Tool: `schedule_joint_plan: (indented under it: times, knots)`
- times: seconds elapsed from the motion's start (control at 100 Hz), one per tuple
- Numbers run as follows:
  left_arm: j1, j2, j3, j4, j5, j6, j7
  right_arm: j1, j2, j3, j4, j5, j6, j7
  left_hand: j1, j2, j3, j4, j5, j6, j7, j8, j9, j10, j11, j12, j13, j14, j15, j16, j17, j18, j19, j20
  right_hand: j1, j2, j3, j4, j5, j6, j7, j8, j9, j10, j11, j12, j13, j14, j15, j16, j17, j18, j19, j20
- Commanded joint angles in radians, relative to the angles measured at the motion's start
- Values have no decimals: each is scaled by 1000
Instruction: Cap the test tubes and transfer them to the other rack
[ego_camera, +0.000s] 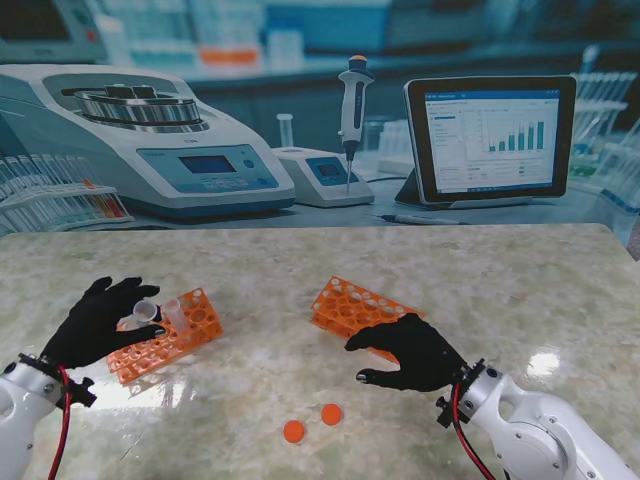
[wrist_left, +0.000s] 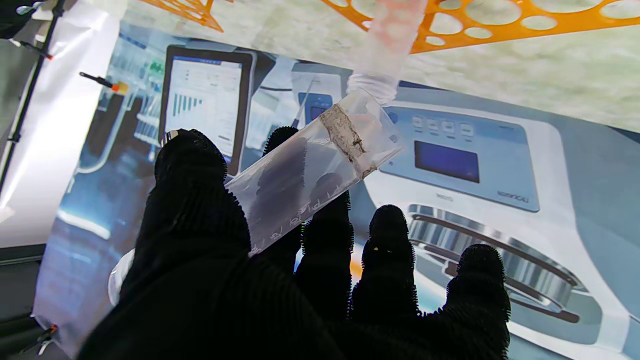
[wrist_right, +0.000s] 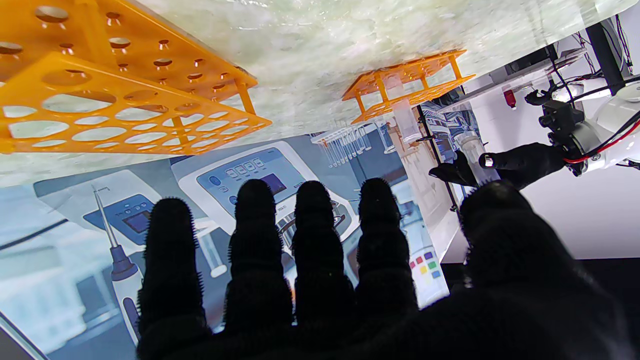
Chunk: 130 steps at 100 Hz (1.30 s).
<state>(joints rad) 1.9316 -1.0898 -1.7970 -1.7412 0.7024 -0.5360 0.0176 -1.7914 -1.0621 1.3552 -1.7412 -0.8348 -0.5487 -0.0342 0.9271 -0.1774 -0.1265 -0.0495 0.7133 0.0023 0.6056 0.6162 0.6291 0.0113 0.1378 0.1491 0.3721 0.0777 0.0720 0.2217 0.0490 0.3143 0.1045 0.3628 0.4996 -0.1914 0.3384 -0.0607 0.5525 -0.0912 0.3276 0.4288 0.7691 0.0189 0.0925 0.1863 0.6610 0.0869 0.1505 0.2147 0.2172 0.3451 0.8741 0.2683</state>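
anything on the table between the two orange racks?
Nothing: in the stand view, only bare marble table lies between the left rack and the right rack. The two orange caps lie nearer to me, outside that gap.

The left hand (wrist_left: 280, 280), in a black glove, holds a clear test tube (wrist_left: 305, 175) between its thumb and fingers (wrist_left: 325, 235). The tube lies tilted, its bottom end pointing toward an orange rack (wrist_left: 480, 35) on the marbled desk (wrist_left: 525, 85). A second clear tube (wrist_left: 387, 45) stands in that rack, its threaded mouth just beside the held tube's bottom end. A corner of another orange rack (wrist_left: 190, 10) shows farther along the desk.
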Motion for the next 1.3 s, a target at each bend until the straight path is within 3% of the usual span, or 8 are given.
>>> schedule_joint_plan:
  times: [0.0,0.42,0.65,0.91,0.98,1.01,1.05,1.29]
  knots:
    - [4,-2,10,-25,1,-8,-5,-8,-3,-1,-5,-2,0,0,117,97,102,20,111,-145,70,19,35,43,-1,12,18,13,7,11,1,20,6,-45,14,44,-20,29,-18,-2,-4,10,-8,0,1,6,-28,4,-33,-1,-11,-12,-15,9]
    - [-16,-2,84,-79,-20,-13,-9,-12,-3,4,-6,-3,-3,-3,105,87,105,21,100,-101,140,89,159,73,4,42,147,41,52,43,44,49,53,-51,15,44,-21,29,-18,-2,-4,10,-9,1,1,6,-26,2,-33,0,-11,-12,-15,8]
    - [-29,-2,150,-120,-47,11,-16,-13,-3,5,-6,-4,-4,-4,90,83,106,23,96,-41,199,155,211,77,15,72,208,42,75,69,64,64,111,-66,15,45,-21,29,-17,-3,-4,11,-8,-2,1,6,-29,2,-34,-1,-11,-11,-15,8]
    - [-72,-5,234,-129,-84,24,-9,-16,-4,9,-6,-4,-6,-7,79,72,121,46,87,25,276,241,283,83,51,124,306,64,127,116,111,89,253,-70,16,45,-22,30,-17,-2,-4,10,-7,0,1,6,-27,1,-34,-1,-11,-12,-15,8]
    - [-85,-6,257,-127,-91,28,-4,-17,-4,11,-7,-5,-7,-9,75,75,124,51,80,35,293,261,317,91,72,162,343,88,154,145,117,117,316,-65,17,45,-22,30,-17,-2,-4,11,-8,1,1,6,-28,2,-34,-1,-11,-12,-15,8]
    - [-90,-7,265,-126,-93,31,-1,-18,-4,12,-7,-5,-7,-9,66,83,123,52,73,26,301,273,360,96,87,182,394,113,186,171,129,167,366,-44,17,44,-22,30,-17,0,-4,11,-8,0,1,6,-27,1,-34,-1,-11,-12,-14,8]
    - [-97,-7,276,-126,-94,35,2,-18,-4,13,-7,-5,-7,-10,62,89,123,53,67,29,311,284,393,92,102,195,440,120,211,186,153,194,396,-30,17,45,-22,30,-17,-1,-4,11,-7,1,2,6,-27,2,-34,-1,-10,-12,-14,8]
    - [-136,-10,337,-117,-138,52,2,-21,-5,17,-8,-4,-8,-11,58,103,123,57,71,52,339,316,479,78,179,277,556,134,285,227,219,228,474,-24,17,45,-23,30,-18,-3,-4,10,-8,-2,1,6,-26,0,-34,-1,-10,-12,-14,8]
